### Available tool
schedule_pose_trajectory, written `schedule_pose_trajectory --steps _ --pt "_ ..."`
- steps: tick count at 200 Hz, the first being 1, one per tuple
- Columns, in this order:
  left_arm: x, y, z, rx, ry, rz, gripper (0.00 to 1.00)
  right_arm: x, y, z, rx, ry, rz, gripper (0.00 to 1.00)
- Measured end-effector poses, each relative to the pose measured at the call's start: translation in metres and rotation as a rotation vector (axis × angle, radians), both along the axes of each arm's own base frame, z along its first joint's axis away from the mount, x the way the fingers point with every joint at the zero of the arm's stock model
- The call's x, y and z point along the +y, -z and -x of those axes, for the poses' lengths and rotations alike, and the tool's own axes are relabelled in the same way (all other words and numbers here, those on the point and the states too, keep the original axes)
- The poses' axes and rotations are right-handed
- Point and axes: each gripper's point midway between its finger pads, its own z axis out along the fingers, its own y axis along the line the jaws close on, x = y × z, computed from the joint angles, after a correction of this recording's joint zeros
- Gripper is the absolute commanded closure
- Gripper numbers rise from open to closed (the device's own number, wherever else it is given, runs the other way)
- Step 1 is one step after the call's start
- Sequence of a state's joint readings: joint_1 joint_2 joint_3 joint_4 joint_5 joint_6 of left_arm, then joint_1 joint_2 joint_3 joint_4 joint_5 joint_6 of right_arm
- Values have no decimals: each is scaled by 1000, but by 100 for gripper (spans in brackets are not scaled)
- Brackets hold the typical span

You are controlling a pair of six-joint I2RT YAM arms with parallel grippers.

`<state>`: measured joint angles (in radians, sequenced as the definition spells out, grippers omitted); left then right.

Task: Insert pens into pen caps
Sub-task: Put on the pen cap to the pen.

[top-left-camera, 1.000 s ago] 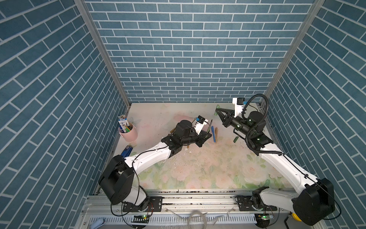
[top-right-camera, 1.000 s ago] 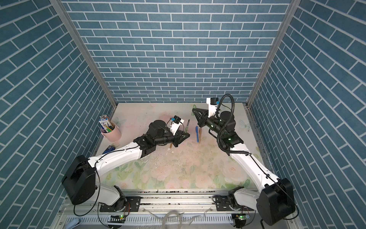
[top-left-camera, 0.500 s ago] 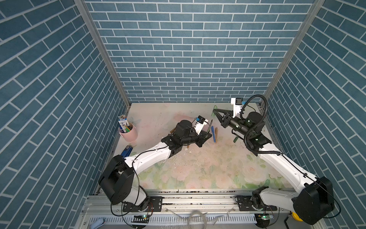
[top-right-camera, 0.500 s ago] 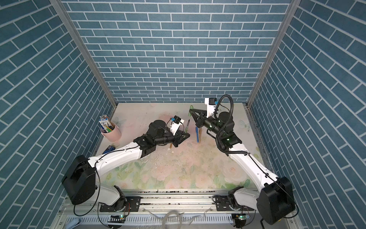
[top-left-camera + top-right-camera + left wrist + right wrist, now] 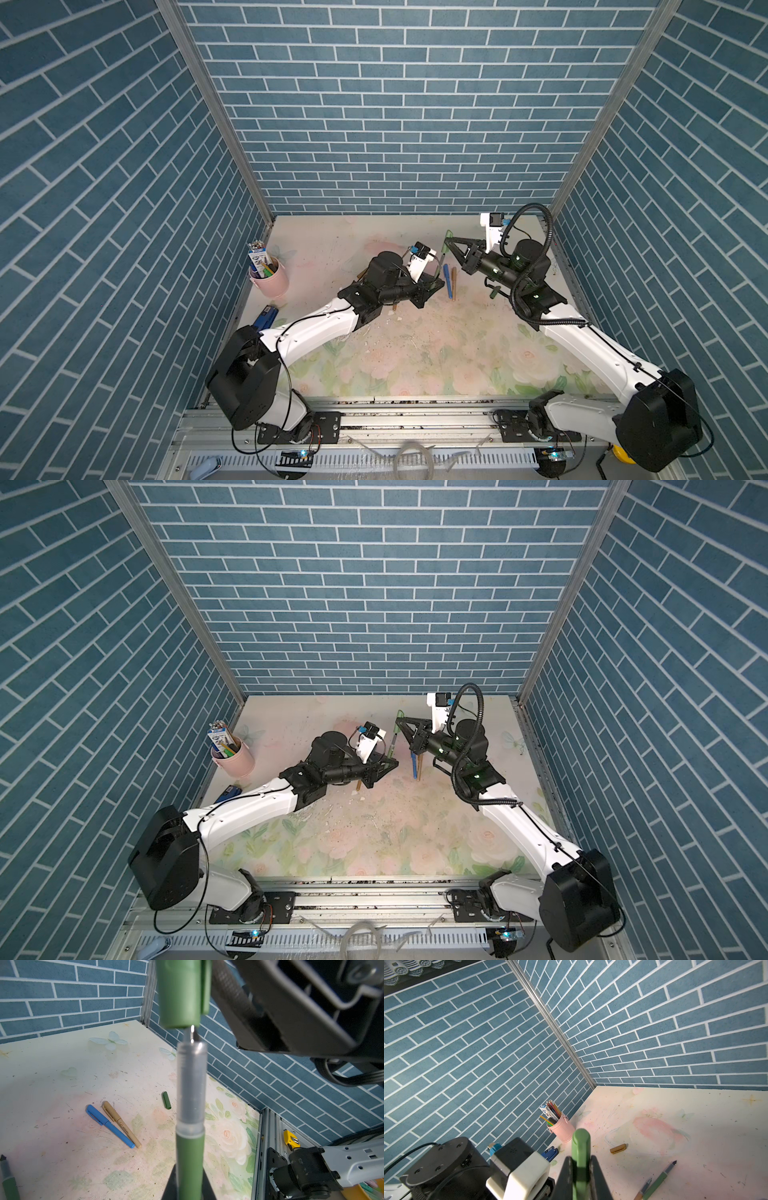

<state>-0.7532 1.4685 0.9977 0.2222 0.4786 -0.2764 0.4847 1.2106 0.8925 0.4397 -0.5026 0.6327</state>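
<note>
My left gripper (image 5: 190,1172) is shut on a dark green pen (image 5: 190,1147), which stands upright with its clear grip section and dark tip on top. My right gripper (image 5: 580,1159) is shut on a dark green pen cap (image 5: 580,1145). In the left wrist view this cap (image 5: 178,993) hangs directly over the pen, whose tip is at the cap's open mouth. Both top views show the pen (image 5: 440,266) (image 5: 392,746) under the cap (image 5: 448,240) (image 5: 399,720) at mid-table.
A capped blue pen (image 5: 110,1126) and a capped golden-brown pen (image 5: 122,1125) lie side by side. A loose green cap (image 5: 166,1100) lies by the right wall and a golden-brown cap (image 5: 618,1148) on the mat. Uncapped pens (image 5: 660,1180) lie nearby. A pink cup (image 5: 272,278) and a stapler (image 5: 266,316) stand left.
My right gripper has brought the green cap a little left and down, onto the line of the pen tip. The left arm and its pen have stayed still.
</note>
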Motion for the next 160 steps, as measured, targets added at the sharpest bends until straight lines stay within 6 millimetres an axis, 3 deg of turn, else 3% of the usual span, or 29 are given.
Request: schedule_pose_trajectory --steps 160 --pt "12 -11 -2 11 -58 82 100 23 9 18 33 -103 -67 90"
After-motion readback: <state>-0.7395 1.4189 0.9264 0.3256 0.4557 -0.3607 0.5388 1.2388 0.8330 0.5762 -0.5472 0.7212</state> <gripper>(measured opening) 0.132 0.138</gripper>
